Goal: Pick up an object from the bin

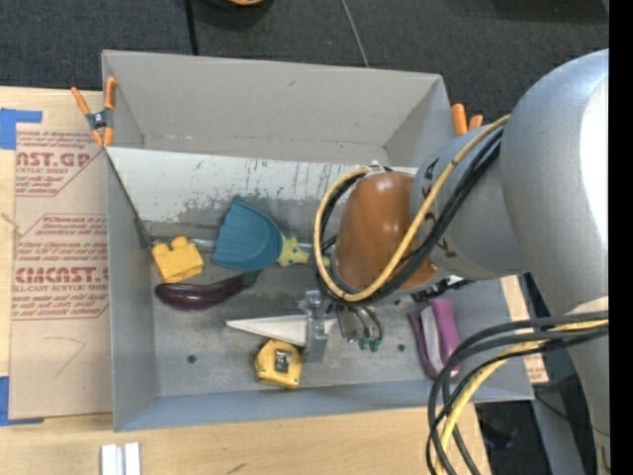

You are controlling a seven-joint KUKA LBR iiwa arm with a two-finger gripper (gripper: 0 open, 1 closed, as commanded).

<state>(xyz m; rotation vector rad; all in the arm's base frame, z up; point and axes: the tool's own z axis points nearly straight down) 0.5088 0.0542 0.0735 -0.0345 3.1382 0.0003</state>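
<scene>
Where end effector (316, 327) hangs, white wedge (259, 329) adjacent

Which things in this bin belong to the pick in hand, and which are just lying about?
In the job: hand, low over the floor of the grey bin; white wedge right beside it.

Lying about: small yellow gadget, purple aubergine, yellow block, teal scoop, purple tool at the right wall.

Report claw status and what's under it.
Claw low at wide end of white wedge, bin middle. Yellow tape measure just beside. Eggplant further left.
</scene>
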